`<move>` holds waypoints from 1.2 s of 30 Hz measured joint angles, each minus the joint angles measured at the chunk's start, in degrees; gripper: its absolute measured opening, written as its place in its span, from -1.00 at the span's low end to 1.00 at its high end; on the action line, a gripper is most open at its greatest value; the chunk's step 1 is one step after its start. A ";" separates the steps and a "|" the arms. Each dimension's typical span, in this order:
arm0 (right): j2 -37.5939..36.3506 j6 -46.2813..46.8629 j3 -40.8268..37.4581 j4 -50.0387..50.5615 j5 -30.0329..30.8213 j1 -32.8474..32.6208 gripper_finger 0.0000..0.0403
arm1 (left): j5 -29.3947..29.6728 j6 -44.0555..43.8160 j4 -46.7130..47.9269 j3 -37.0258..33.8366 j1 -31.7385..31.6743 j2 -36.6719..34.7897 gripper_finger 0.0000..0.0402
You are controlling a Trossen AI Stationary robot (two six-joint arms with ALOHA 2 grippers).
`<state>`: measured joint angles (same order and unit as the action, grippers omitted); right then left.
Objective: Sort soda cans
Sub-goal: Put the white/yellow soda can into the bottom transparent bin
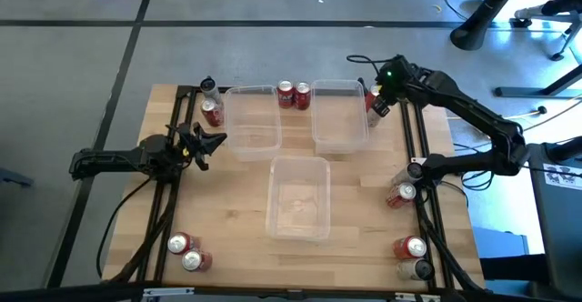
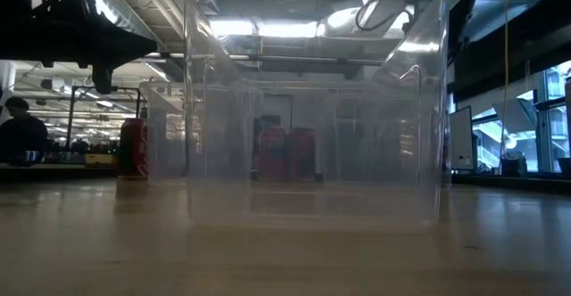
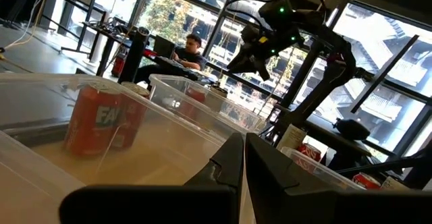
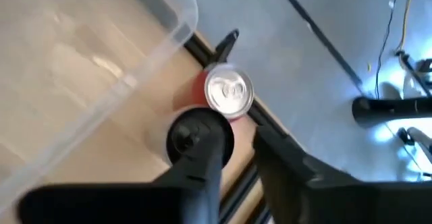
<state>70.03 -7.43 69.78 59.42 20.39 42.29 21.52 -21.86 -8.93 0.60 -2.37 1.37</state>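
Soda cans, red thin-walled aluminium cylinders (image 4: 228, 92), look light, slick and dentable; grip mid-wall. Right gripper (image 4: 237, 140), slightly parted, hovers above one at the bench's far right corner; left gripper (image 3: 244, 158) is clenched empty.

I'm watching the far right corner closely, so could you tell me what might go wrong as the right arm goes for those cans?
1. The right gripper hangs above a red can and a dark can standing close together at the table's edge; closing could knock either one off.
2. The clear bin sits right beside them, so an arm swing might shove it.
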 joint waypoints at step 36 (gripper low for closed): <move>9.75 -0.34 0.02 0.76 -18.47 9.47 0.54 | -0.02 -2.00 3.69 0.00 0.00 0.00 -0.95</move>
<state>79.78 -7.77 69.80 60.18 1.92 51.75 21.50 -23.86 -5.25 0.60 -2.37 1.37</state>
